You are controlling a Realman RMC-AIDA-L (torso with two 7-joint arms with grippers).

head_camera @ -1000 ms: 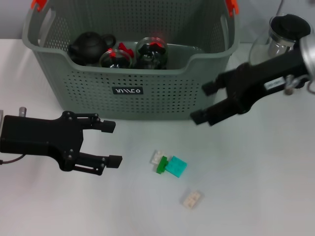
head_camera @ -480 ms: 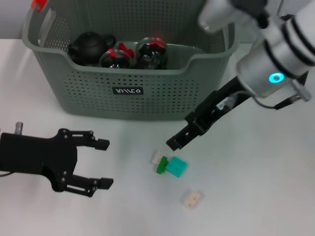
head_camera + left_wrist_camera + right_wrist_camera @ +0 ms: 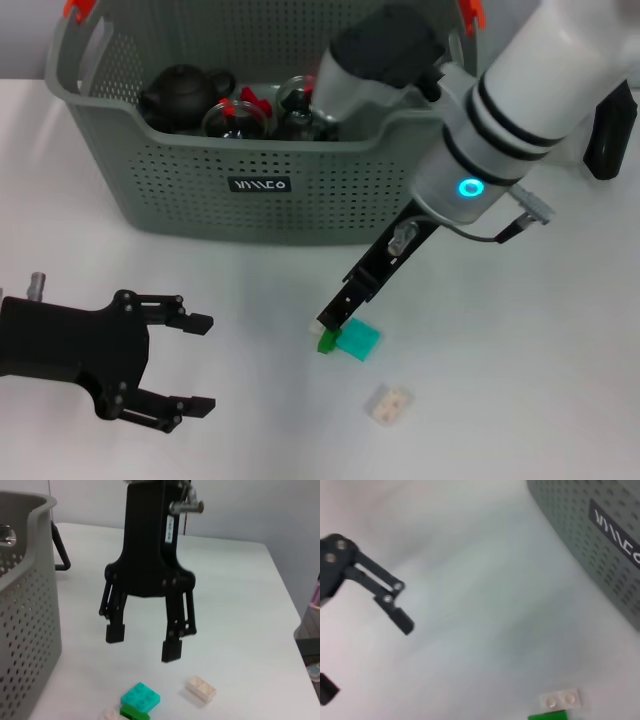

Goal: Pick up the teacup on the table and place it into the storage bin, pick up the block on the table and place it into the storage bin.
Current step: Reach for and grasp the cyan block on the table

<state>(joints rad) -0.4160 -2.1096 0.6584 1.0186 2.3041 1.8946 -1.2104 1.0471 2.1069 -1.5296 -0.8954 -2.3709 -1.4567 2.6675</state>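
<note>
The storage bin (image 3: pixel 270 190) stands at the back of the table. No teacup shows on the table; a dark teapot (image 3: pixel 180 92) and round glass vessels (image 3: pixel 236 118) lie inside the bin. A teal block (image 3: pixel 358 340) touches a green block (image 3: pixel 326 343) and a white block (image 3: pixel 560 700); a cream block (image 3: pixel 390 404) lies apart. My right gripper (image 3: pixel 335 315) hangs open just above this cluster, seen from the left wrist as the right gripper (image 3: pixel 143 642) above the teal block (image 3: pixel 140 696). It holds nothing. My left gripper (image 3: pixel 195 365) rests open at the lower left.
The bin's perforated wall (image 3: pixel 25 605) rises close behind the blocks. My white right arm (image 3: pixel 500 130) crosses over the bin's right corner. A dark object (image 3: pixel 608 130) shows at the far right edge. Bare white table lies between my left gripper and the blocks.
My right arm swung in from the right and lowered its open gripper over the block cluster. My left gripper drew back toward the lower left, still open.
</note>
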